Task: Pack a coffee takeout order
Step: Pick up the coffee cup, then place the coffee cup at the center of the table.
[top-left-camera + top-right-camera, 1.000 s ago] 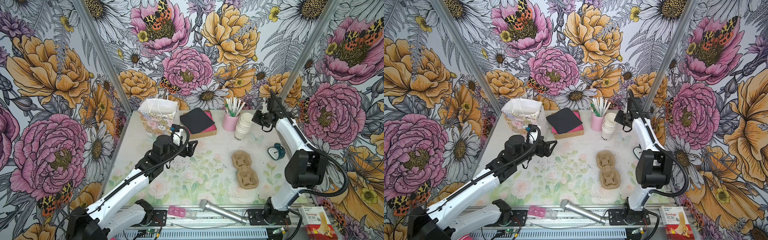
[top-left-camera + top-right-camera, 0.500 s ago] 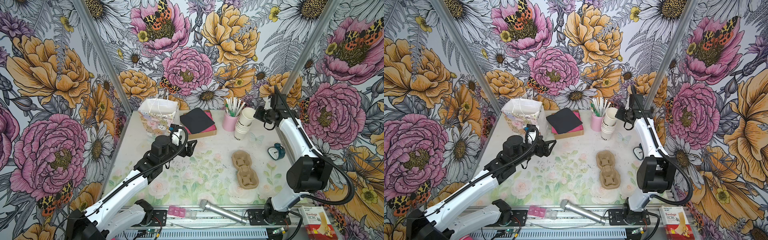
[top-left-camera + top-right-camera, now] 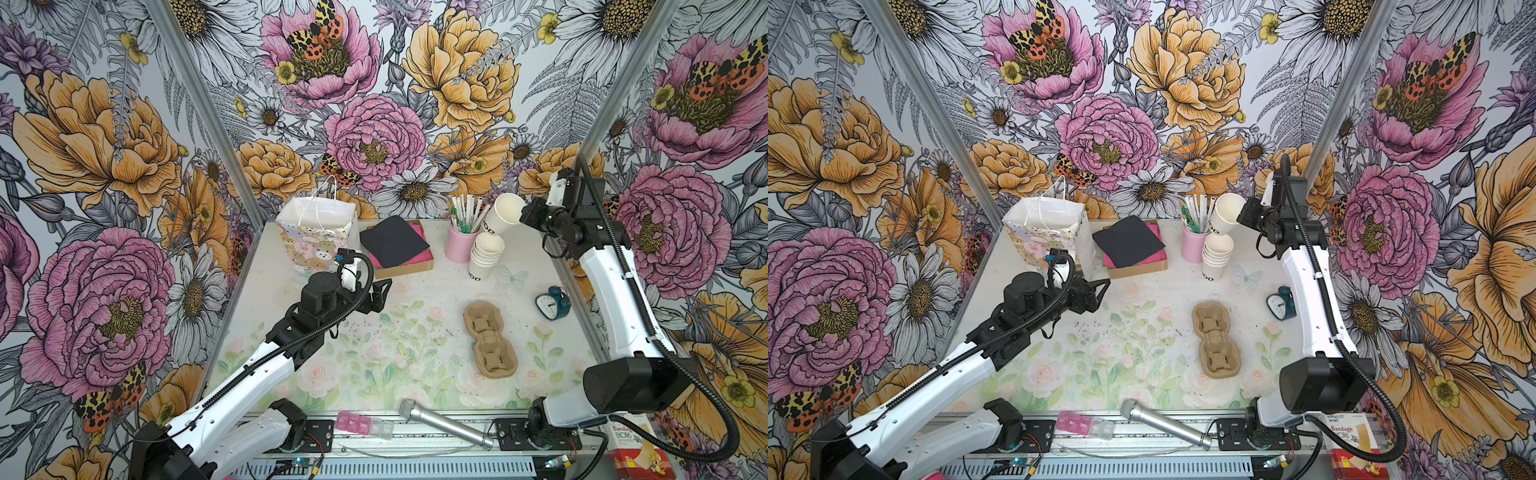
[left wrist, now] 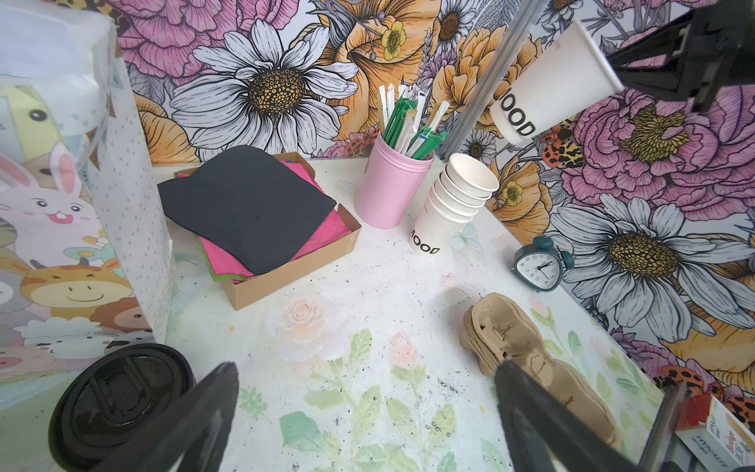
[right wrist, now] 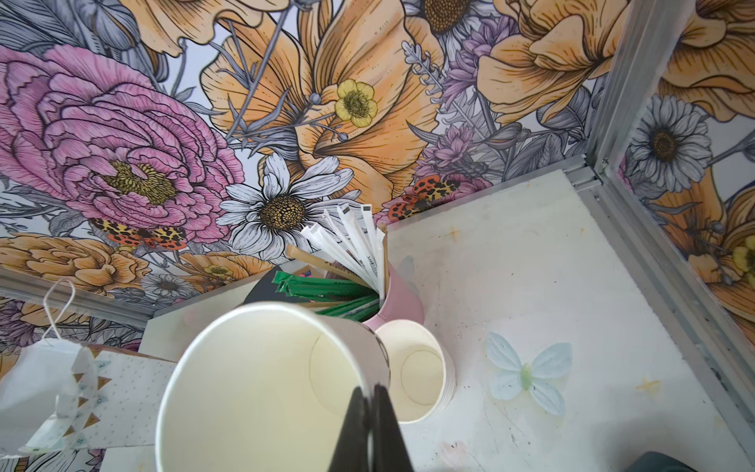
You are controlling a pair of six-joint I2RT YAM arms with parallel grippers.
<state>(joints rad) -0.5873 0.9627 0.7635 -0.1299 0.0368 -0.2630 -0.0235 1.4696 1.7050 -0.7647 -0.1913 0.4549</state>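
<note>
My right gripper (image 3: 524, 216) (image 5: 371, 392) is shut on the rim of a white paper cup (image 3: 505, 216) (image 3: 1225, 214) (image 5: 265, 388) with black lettering. The cup hangs tilted in the air above the stack of cups, its open mouth facing the wrist camera. The black napkin (image 3: 392, 241) (image 4: 245, 208) lies on top of pink napkins in a cardboard tray at the back. The black lid (image 4: 118, 400) rests on the table beside the gift bag, close to my left gripper (image 3: 380, 295) (image 4: 367, 367), which is open and empty just above the table. The lid is hidden in both top views.
The stack of cups (image 3: 484, 257) and a pink holder of sticks (image 3: 459, 245) stand at the back right. A gift bag (image 3: 316, 232) stands back left. A pulp cup carrier (image 3: 490, 340), a teal clock (image 3: 550, 303) and a microphone (image 3: 440, 422) lie nearer the front.
The right gripper has lifted the cup off the stack, raising and tilting it. The left arm has edged slightly to the left.
</note>
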